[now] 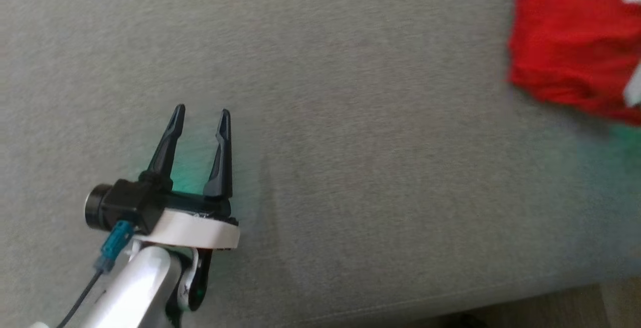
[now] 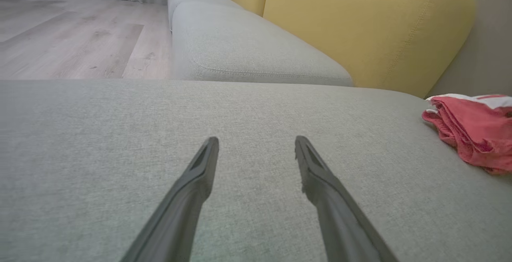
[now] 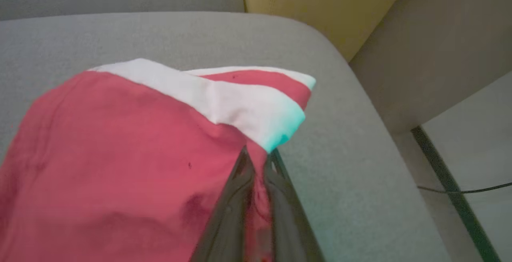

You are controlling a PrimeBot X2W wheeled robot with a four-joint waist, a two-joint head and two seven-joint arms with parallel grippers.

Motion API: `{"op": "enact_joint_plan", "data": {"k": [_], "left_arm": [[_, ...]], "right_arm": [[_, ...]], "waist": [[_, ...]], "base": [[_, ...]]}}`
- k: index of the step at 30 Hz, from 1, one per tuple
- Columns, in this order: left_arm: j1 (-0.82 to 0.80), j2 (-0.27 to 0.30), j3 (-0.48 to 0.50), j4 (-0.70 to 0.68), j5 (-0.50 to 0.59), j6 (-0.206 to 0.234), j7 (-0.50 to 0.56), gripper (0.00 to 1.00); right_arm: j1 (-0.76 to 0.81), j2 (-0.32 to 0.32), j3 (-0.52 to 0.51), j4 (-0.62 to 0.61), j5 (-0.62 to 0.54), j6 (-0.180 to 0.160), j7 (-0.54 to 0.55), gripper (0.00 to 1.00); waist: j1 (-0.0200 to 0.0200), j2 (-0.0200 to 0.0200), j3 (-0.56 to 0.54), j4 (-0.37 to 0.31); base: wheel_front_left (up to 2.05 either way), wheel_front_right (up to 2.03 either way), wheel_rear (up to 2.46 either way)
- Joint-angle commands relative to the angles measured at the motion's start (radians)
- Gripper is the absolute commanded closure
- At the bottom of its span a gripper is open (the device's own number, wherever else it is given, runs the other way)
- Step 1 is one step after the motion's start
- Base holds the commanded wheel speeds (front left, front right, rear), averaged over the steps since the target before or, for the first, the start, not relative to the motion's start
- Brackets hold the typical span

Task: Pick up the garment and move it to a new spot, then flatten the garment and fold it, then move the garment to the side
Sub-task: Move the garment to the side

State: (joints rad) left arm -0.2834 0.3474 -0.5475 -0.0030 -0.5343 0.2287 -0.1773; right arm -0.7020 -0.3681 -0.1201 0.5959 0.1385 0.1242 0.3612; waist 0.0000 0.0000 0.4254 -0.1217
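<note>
Right gripper is clamped on the red garment's edge, at 2 o'clock on the sofa cushion. Left gripper is wide open and empty. Risk: the one-edge pinch could slip or drag the layers apart.

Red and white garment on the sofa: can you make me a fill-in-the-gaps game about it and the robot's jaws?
1. The red fabric garment with white stripes rests on a ___ fabric sofa seat.
2. On the right gripper, the jaws are ___ on the garment.
3. On the left gripper, the jaws are ___ and hold nothing.
4. The padded backrest behind the seat is ___.
Missing words: grey, shut, open, yellow.
</note>
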Motion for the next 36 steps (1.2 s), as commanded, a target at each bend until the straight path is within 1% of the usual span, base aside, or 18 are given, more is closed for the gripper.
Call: {"op": "enact_joint_plan", "data": {"k": [1, 6, 9, 10, 11, 12, 13, 18, 23, 26, 30, 36], "left_arm": [[-0.026, 0.030, 0.036, -0.035, 0.013, 0.004, 0.000, 0.00], [-0.023, 0.040, 0.041, -0.055, 0.015, 0.014, 0.004, 0.00], [-0.022, 0.042, 0.043, -0.065, 0.014, 0.017, 0.003, 0.00], [-0.022, 0.043, 0.043, -0.067, 0.014, 0.018, 0.002, 0.00], [-0.023, 0.043, 0.043, -0.069, 0.014, 0.018, 0.002, 0.00], [-0.023, 0.043, 0.043, -0.070, 0.014, 0.019, 0.001, 0.00], [-0.023, 0.043, 0.044, -0.071, 0.013, 0.020, 0.000, 0.00], [-0.018, 0.048, 0.063, -0.074, 0.006, 0.032, -0.011, 0.00], [-0.008, 0.066, 0.099, -0.081, -0.004, 0.050, -0.021, 0.00], [-0.004, 0.083, 0.127, -0.079, -0.014, 0.057, -0.026, 0.00], [0.009, 0.090, 0.146, -0.070, -0.030, 0.061, -0.028, 0.00], [0.059, 0.079, 0.166, -0.023, -0.069, 0.063, -0.041, 0.00]], "right_arm": [[-0.048, -0.048, -0.004, -0.031, -0.020, 0.007, 0.004, 1.00], [-0.111, -0.124, -0.030, -0.005, -0.069, 0.007, 0.030, 1.00], [-0.142, -0.159, -0.033, 0.016, -0.092, 0.007, 0.033, 1.00], [-0.150, -0.169, -0.034, 0.022, -0.102, 0.007, 0.028, 0.98], [-0.157, -0.176, -0.038, 0.026, -0.114, 0.007, 0.020, 0.73], [-0.163, -0.179, -0.043, 0.031, -0.124, 0.007, 0.012, 0.39], [-0.168, -0.178, -0.052, 0.034, -0.133, 0.007, -0.001, 0.00], [-0.176, -0.142, -0.063, 0.037, -0.164, 0.007, -0.052, 0.00], [-0.168, -0.091, -0.047, 0.010, -0.158, 0.007, -0.098, 0.00], [-0.153, -0.068, -0.018, -0.020, -0.153, 0.007, -0.123, 0.00], [-0.128, -0.042, 0.016, -0.051, -0.135, 0.007, -0.141, 0.00], [-0.047, 0.022, 0.077, -0.108, -0.089, 0.007, -0.186, 0.00]], "waist": [[0.0000, 0.0000, 0.021, 0.037], [0.0000, 0.0000, 0.055, 0.095], [0.0000, 0.0000, 0.072, 0.118], [0.0000, 0.0000, 0.077, 0.123], [0.0000, 0.0000, 0.080, 0.127], [0.0000, 0.0000, 0.083, 0.130], [0.0000, 0.0000, 0.085, 0.131], [0.0000, 0.0000, 0.077, 0.126], [0.0000, 0.0000, 0.030, 0.115], [0.0000, 0.0000, -0.015, 0.113], [0.0000, 0.0000, -0.072, 0.115], [0.0000, 0.0000, -0.192, 0.128]], "base": [[0.00, 0.00, 0.00], [0.00, 0.00, 0.00], [0.00, 0.00, 0.00], [0.00, 0.00, 0.00], [0.00, 0.00, 0.00], [0.00, 0.00, 0.00], [0.00, 0.00, 0.00], [0.00, 0.00, 0.00], [0.00, 0.00, 0.00], [0.00, 0.00, 0.00], [0.00, 0.00, 0.00], [0.00, 0.00, 0.00]]}}
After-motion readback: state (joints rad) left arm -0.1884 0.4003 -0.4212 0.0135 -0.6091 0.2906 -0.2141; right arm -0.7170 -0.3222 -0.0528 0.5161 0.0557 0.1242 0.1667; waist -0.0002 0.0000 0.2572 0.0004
